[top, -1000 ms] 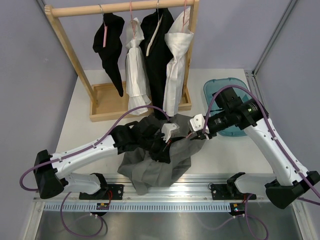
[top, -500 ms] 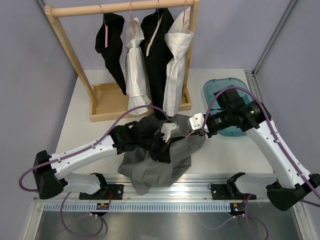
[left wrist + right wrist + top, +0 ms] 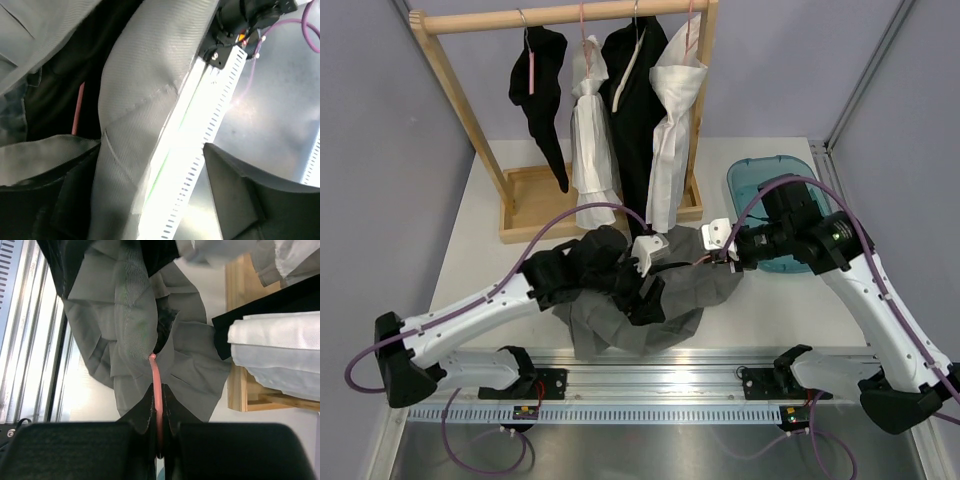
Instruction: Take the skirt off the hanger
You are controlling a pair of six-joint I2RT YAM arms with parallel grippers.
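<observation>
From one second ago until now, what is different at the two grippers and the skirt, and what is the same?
The left gripper opened over the skirt, and its arm rose a little. The right gripper closed on the pink hanger. The skirt's near corner pulled back from the front rail. The clothes on the rack stayed as they were.

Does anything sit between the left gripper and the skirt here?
Nothing visible does. The open left gripper hangs directly over the gray skirt; the right gripper is shut on the pink hanger leading into it.
</observation>
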